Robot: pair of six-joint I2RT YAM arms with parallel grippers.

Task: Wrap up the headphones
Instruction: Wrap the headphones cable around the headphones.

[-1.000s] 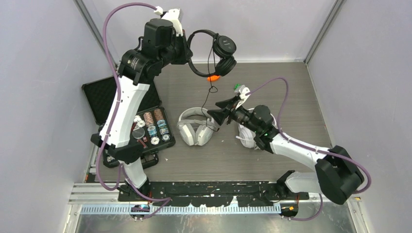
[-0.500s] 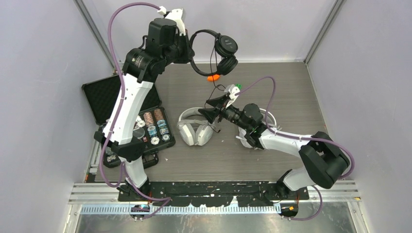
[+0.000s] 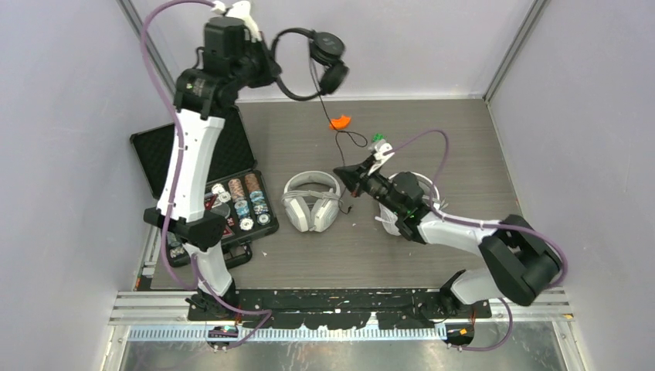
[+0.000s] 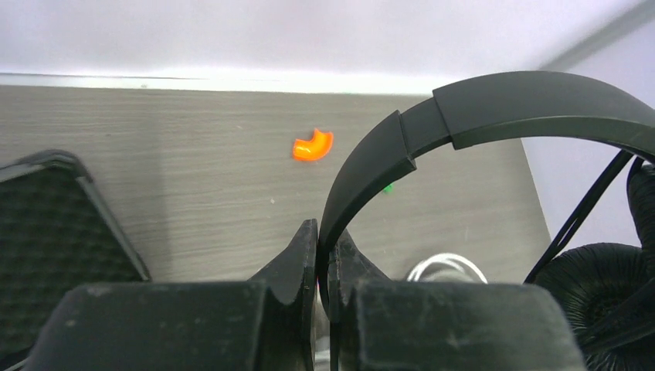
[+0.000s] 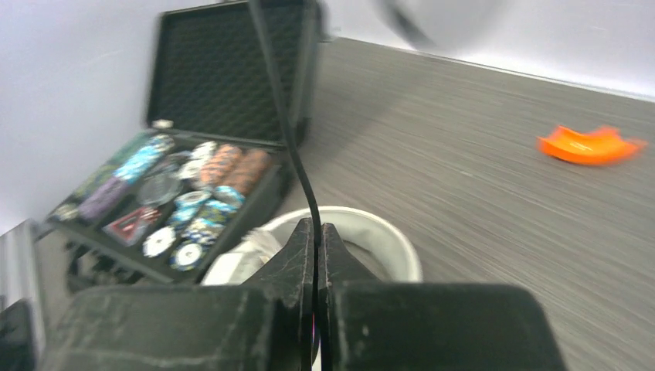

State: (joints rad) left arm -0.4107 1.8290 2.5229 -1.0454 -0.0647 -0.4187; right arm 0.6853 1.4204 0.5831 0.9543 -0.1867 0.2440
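My left gripper (image 3: 268,68) holds the thin black headphones (image 3: 315,56) high over the table's far edge, shut on the headband (image 4: 494,100) between its jaws (image 4: 324,236). Their black cable (image 3: 334,131) hangs down to my right gripper (image 3: 345,176), which is shut on the cable (image 5: 282,108) just above its fingertips (image 5: 317,228). A white over-ear headset (image 3: 311,201) lies on the table left of that gripper, its band (image 5: 363,232) showing under the jaws. Another pale headset (image 3: 395,219) is mostly hidden under my right arm.
An open black case (image 3: 166,158) holding poker chips (image 3: 241,202) lies at the left, also seen in the right wrist view as the case (image 5: 224,77). An orange piece (image 3: 339,122) and a small green item (image 3: 378,137) lie on the far table. Walls close in at back and sides.
My right gripper has shut on the black cable. My left arm has carried the black headphones toward the far side and to the left, drawing the cable longer.
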